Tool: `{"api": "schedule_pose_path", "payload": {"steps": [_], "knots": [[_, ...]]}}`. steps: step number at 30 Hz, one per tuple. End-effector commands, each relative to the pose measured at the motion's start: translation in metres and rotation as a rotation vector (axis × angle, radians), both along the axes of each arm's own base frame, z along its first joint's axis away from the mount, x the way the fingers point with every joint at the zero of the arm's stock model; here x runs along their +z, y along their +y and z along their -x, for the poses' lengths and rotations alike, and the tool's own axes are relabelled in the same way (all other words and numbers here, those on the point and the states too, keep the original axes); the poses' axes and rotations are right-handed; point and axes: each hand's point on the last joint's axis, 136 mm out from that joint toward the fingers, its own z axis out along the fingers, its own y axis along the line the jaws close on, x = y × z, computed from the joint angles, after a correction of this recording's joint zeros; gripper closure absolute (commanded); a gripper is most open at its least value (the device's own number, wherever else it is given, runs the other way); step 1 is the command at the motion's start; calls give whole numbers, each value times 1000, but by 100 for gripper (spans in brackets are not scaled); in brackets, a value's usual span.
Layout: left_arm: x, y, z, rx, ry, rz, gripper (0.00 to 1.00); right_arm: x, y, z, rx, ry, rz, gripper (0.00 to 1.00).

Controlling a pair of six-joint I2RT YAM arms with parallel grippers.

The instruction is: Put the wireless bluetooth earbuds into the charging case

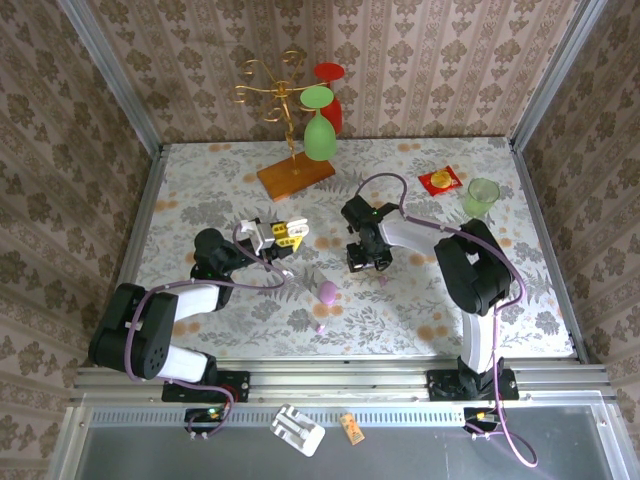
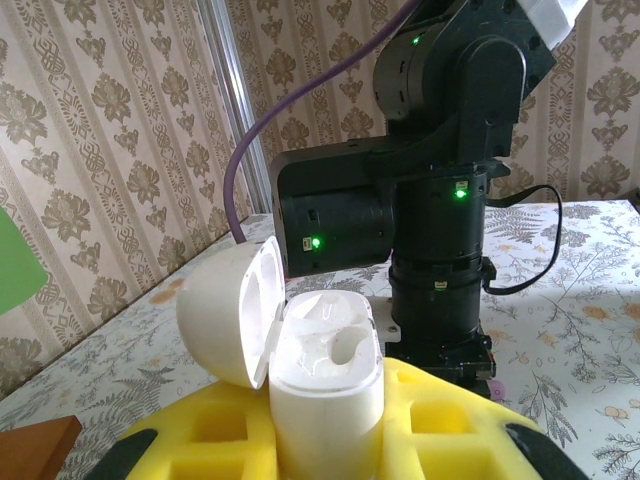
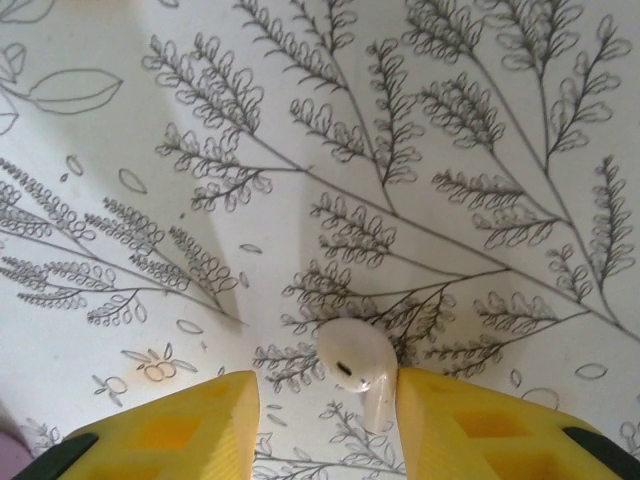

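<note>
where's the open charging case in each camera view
top external: charging case left of centre, held in the left gripper
left wrist: bottom centre, lid open, between yellow fingers
right wrist: faces the tablecloth and an earbud instead
shared landmark: the black right arm, right of the case from above, behind it from the left wrist

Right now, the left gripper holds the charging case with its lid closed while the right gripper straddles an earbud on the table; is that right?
Not quite. The left wrist view shows the charging case in the left gripper with its lid swung open, not closed; the rest holds.
</note>
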Motion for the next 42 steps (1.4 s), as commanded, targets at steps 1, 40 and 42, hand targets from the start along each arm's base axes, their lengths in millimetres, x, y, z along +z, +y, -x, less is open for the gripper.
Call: {"api": "schedule_pose_path", "payload": {"steps": [1, 40, 42], "knots": [[6, 4, 1, 12, -27, 16, 97, 13, -8, 5, 10, -20, 77, 58], [-2, 16, -3, 87, -54, -41, 98, -13, -12, -2, 15, 150, 276, 65], [-1, 15, -2, 84, -54, -39, 98, -14, -14, -1, 4, 178, 261, 65]]}}
